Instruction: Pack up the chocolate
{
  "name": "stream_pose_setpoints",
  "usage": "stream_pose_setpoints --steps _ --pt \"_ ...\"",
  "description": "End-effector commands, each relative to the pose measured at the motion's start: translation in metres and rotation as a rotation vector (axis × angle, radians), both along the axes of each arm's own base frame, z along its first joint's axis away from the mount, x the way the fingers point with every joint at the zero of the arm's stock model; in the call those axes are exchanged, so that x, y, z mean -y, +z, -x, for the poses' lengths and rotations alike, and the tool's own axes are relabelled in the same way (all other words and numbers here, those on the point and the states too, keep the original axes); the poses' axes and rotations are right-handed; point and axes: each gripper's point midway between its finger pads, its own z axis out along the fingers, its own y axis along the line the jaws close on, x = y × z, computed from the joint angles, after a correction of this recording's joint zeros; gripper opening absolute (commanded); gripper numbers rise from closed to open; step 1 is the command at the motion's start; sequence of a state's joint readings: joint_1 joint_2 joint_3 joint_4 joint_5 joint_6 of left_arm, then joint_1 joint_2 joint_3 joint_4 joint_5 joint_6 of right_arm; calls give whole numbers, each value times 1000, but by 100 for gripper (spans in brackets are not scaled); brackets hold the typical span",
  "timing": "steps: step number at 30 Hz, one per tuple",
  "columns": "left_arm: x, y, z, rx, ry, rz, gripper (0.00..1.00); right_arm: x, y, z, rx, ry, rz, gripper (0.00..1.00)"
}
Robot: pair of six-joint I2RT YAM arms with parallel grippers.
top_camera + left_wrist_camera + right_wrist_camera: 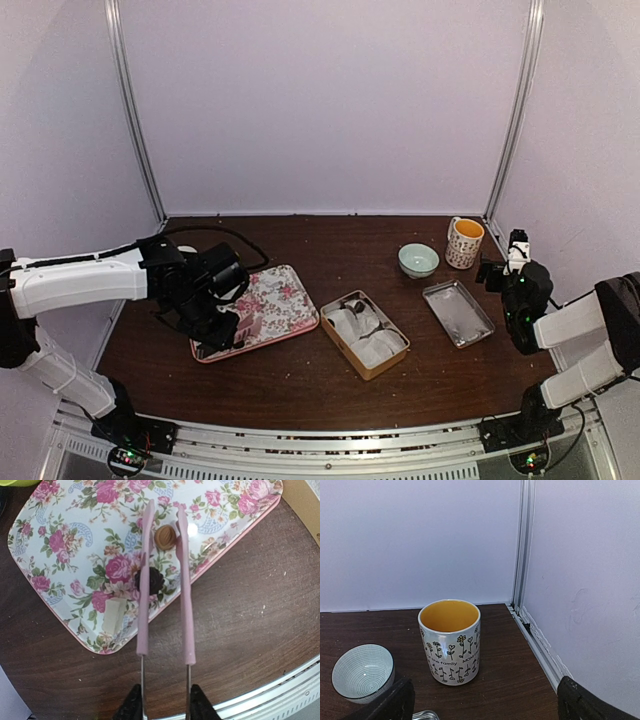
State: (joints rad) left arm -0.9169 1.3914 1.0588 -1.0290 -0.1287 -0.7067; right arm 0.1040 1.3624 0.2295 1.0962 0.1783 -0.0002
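Observation:
My left gripper (162, 702) is shut on the handles of pink tongs (187, 620), which reach out over a floral tray (65, 525). A tan chocolate (164, 536) lies on the tray between the two tong tips, which stand close on either side of it; I cannot tell if they pinch it. A dark chocolate (154, 580) sits partly under the left tong arm, and a whitish piece (113, 615) lies near the tray's corner. In the top view the left gripper (222, 325) hangs over the tray's near edge (285, 295). My right gripper (503, 268) is open and empty at the far right.
A brown box (364, 334) lined with white paper cups stands right of the floral tray. Beyond it are a metal tray (458, 313), a pale green bowl (418, 260) and a yellow-lined mug (450, 640). Walls and a metal post close the back right corner.

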Motion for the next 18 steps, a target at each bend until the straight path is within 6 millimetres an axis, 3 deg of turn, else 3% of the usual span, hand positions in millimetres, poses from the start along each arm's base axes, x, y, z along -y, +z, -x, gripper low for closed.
stream_pose_setpoints --steps 1,18 --pt "0 14 -5 27 -1 10 29 2 7 -3 19 -3 -4 100" --pt "1 26 -6 59 6 46 27 2 7 -3 19 -4 -4 100"
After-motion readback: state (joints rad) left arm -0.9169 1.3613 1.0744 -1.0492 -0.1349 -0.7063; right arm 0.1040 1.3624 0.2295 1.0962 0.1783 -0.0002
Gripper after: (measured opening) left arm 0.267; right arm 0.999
